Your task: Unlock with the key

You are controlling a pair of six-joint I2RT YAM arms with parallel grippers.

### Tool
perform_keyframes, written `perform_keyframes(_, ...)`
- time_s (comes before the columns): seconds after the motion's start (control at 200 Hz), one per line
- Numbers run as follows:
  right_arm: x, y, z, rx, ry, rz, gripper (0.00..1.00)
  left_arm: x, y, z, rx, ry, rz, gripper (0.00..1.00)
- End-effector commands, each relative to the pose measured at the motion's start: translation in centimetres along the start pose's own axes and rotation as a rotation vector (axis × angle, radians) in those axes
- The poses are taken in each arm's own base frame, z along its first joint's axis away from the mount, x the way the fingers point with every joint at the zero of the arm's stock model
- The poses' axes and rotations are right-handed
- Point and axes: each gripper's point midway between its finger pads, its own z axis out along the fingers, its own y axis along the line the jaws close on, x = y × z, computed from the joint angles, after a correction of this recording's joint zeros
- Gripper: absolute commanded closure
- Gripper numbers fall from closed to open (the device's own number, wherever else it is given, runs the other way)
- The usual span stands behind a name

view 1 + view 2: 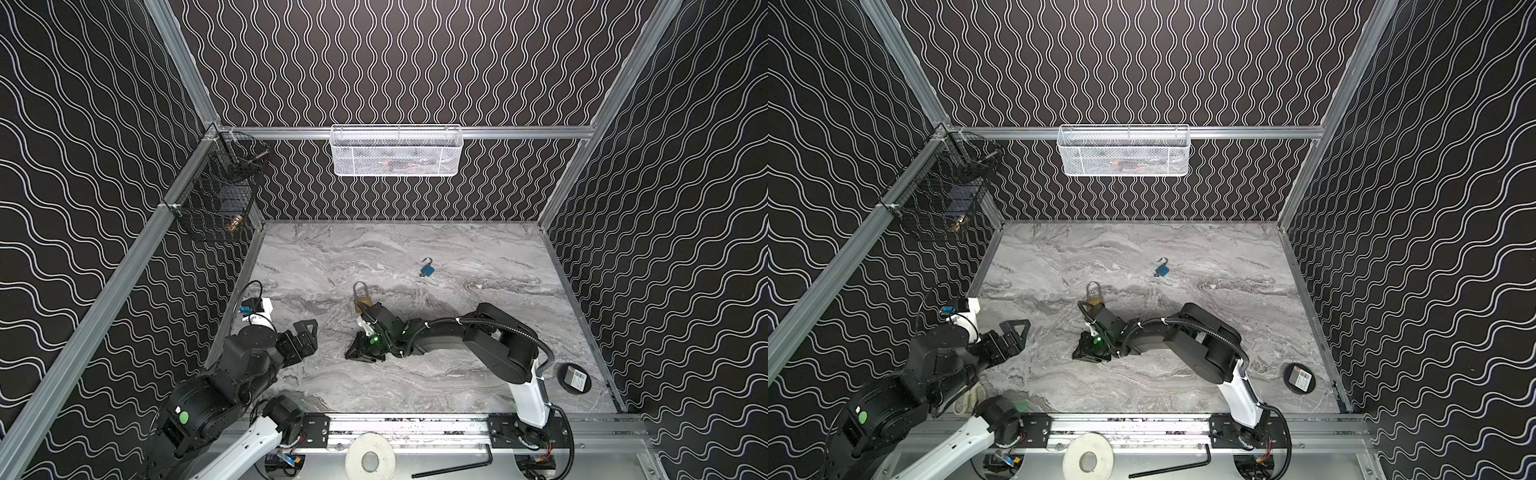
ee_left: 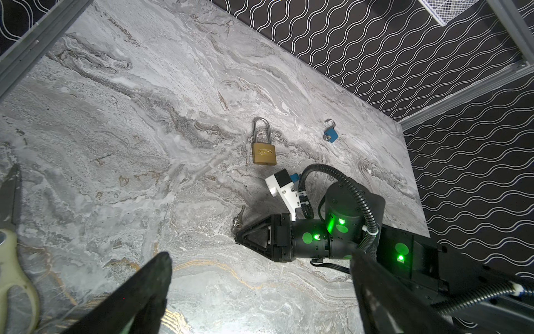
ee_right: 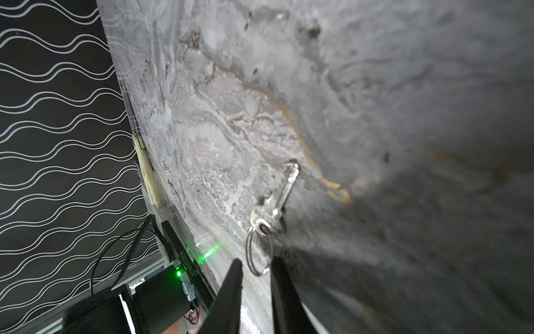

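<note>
A brass padlock [image 1: 360,300] [image 1: 1095,298] [image 2: 263,152] with a steel shackle lies flat mid-table. A small silver key [image 3: 281,192] [image 2: 239,219] on a wire ring [image 3: 254,253] lies on the marble in front of it. My right gripper [image 1: 350,354] [image 1: 1077,353] [image 3: 257,263] is low over the table at the ring end of the key. Its jaws stand narrowly apart with the ring between the fingertips, and one fingertip [image 3: 237,267] is clear of the ring. My left gripper [image 1: 305,332] [image 1: 1016,332] [image 2: 260,289] hovers wide open and empty at the left.
A small blue padlock [image 1: 427,270] [image 2: 331,134] lies further back right. Scissors [image 2: 11,260] lie by the left edge. A black disc [image 1: 575,377] sits front right. A white mesh basket [image 1: 395,151] and a black wire basket [image 1: 220,191] hang on the walls.
</note>
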Motion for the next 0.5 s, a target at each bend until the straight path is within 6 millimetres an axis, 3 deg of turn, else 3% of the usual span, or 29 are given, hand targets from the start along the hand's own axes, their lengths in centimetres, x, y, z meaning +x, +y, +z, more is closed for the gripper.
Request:
perform_keyframes(0.0, -0.5, -1.7, 0.1, 0.061, -0.030, 0.053, 0.83, -0.4, 0.0, -0.2, -0.002, -0.020, 0.023, 0.02)
perform_keyframes(0.285, -0.5, -1.6, 0.0, 0.048, -0.032, 0.060, 0.90, -0.3, -0.1, 0.0, 0.007, -0.018, 0.021, 0.02)
perform_keyframes(0.495, -1.0, 0.0, -0.8, -0.016, -0.049, 0.010, 1.00, 0.9, -1.2, 1.4, 0.060, 0.020, 0.023, 0.02)
